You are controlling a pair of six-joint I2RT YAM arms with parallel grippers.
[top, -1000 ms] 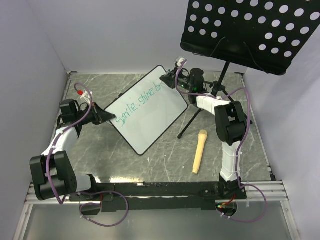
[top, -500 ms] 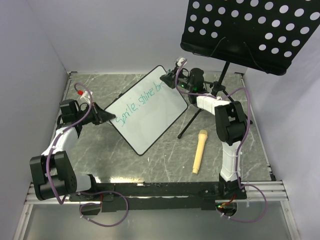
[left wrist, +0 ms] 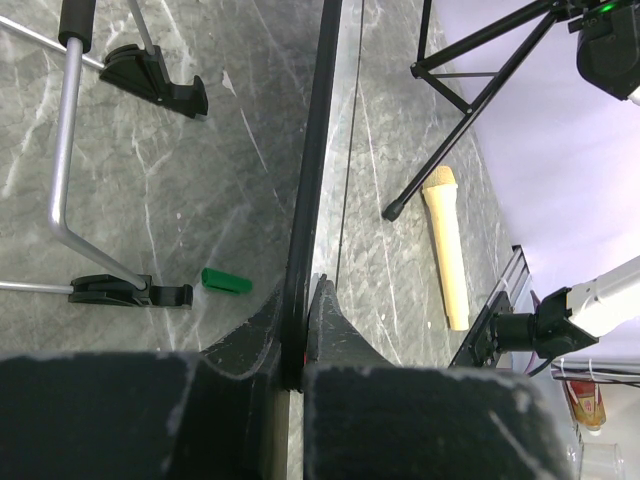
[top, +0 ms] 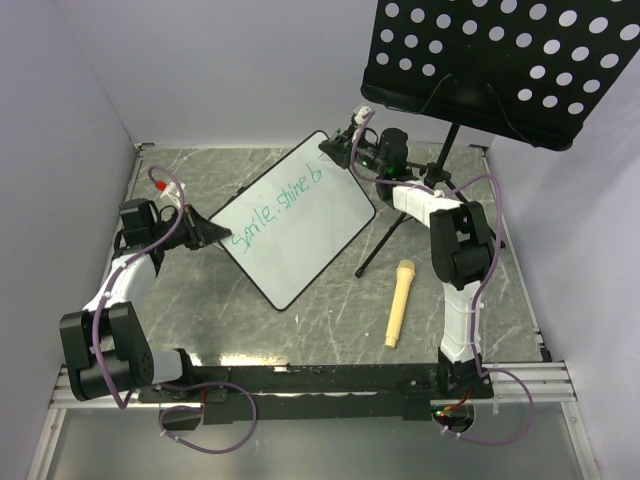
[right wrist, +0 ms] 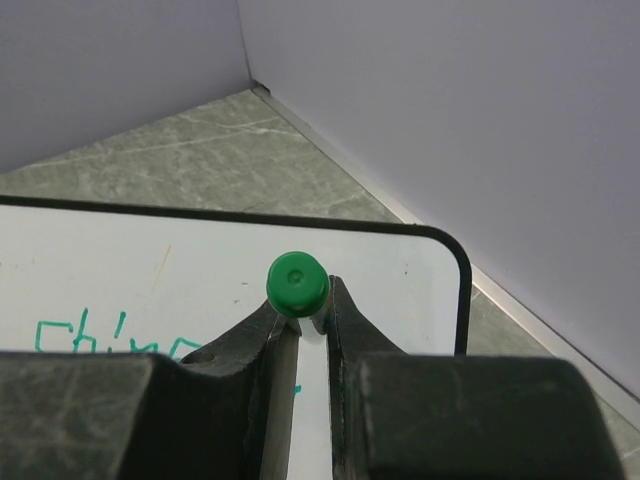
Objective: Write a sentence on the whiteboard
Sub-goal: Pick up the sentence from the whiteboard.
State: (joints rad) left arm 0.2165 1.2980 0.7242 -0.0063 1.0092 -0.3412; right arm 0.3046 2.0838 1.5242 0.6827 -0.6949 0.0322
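- One teal line, the sentence, runs along the upper long edge of the whiteboard. It reads roughly "Smile, shine b", so I judge the last word barely begun.
- The whiteboard sits in the middle of the bench, turned diagonally with one corner toward each arm. The left wrist view shows it edge-on, propped on a bent metal leg and black feet. The slope probably serves to face the writing surface toward the pen.
- The left claw is pinched tight on the board's black frame at the corner nearest that arm. That hold most likely steadies the board against the push of writing.
- The right claw hovers at the board's far right corner, just past the end of the writing. It is clamped on a green marker, whose round butt end stands up between the fingers. The tip is hidden, so I cannot tell whether it touches the board.
- A small green cap lies on the bench behind the board, near one foot. It is presumably the marker's, parked out of the way.
- The black perforated music stand rises behind the right arm, its tripod legs just beside the board's right edge.
- A pale microphone lies flat near the right arm, apart from the board.
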